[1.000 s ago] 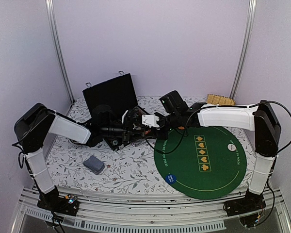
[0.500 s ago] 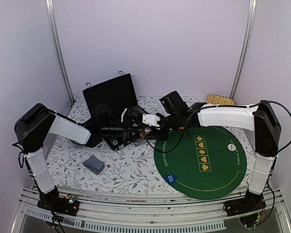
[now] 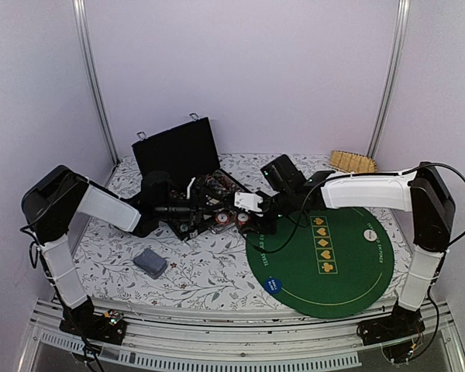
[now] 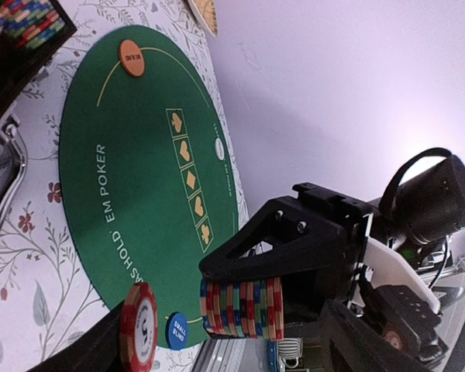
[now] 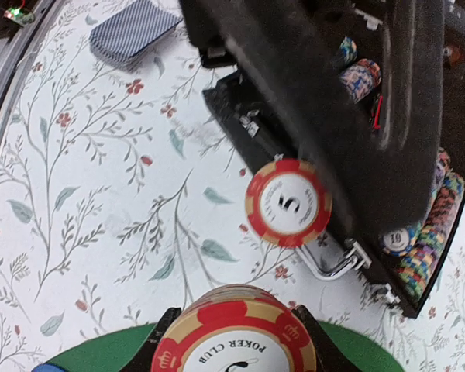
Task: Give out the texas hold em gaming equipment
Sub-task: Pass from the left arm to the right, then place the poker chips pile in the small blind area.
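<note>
My right gripper (image 3: 244, 217) is shut on a stack of multicoloured striped poker chips (image 5: 234, 337), held just left of the green poker mat (image 3: 325, 287). The stack also shows in the left wrist view (image 4: 240, 308). My left gripper (image 3: 215, 211) is open beside it, jaws wide apart. A single red "5" chip (image 5: 288, 203) stands on edge against one of its fingers (image 4: 93, 353). More chips (image 5: 426, 240) lie in the black case (image 3: 174, 151). A grey-blue card deck (image 3: 149, 263) lies on the cloth. Blue (image 3: 273, 284), white (image 3: 369, 235) and orange (image 4: 132, 57) buttons sit on the mat.
The case lid stands upright behind both grippers. A wicker piece (image 3: 350, 160) lies at the back right. Metal posts and purple walls close in the table. The right arm's cable hangs over the mat's left edge.
My right gripper has drawn back from my left gripper toward the mat with the chip stack. My left gripper has pulled slightly left, and the red chip now shows beside it.
</note>
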